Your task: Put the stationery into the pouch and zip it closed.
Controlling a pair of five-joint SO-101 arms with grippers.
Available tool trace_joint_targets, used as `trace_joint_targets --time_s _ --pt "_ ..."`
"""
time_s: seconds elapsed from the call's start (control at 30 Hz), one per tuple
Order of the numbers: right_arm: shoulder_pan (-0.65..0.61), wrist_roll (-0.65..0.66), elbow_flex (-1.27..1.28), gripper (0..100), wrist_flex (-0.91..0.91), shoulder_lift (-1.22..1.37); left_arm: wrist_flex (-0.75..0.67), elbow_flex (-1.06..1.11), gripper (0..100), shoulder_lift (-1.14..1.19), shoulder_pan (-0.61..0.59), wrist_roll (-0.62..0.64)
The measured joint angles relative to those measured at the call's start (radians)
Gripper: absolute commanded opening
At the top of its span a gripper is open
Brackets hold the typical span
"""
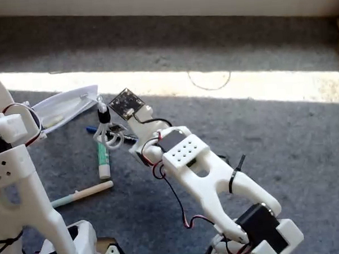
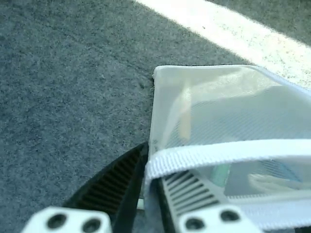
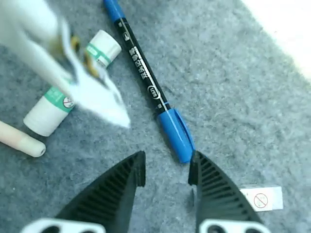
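The pouch (image 2: 218, 111) runs off the left wrist view's edge, its inside blurred.

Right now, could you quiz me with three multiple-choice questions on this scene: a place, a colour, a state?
1. Where is the pouch's edge?
A) between the left arm's jaws
B) under a book
C) on a hook

2. What colour is the marker's cap?
A) red
B) blue
C) yellow

3. How do the right arm's jaws stand?
A) shut on a ruler
B) open, by the marker's cap
C) shut on a coin

Answers:
1 A: its woven band runs between them in the left wrist view.
2 B: the cap is plainly blue in the right wrist view.
3 B: bare carpet shows in the gap between them.
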Motion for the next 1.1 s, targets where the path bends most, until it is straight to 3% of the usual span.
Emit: trace_joint_targets --time_s 0.27,0.77,1.0,1.1 --pt "0.014 0.075 -0.048 19.2 0.002 0.124 0.0 0.0 1 0.0 0.0 0.0" --pt "0.014 0.084 -0.187 18.7 0.002 0.338 0.0 0.0 1 0.0 0.0 0.0" --pt "0.015 0.084 -0.187 1.4 0.002 0.347 0.0 0.0 1 0.0 0.0 0.0" --pt "0.023 0.109 -0.187 0.5 0.002 0.347 0.0 0.0 1 0.0 0.0 0.0"
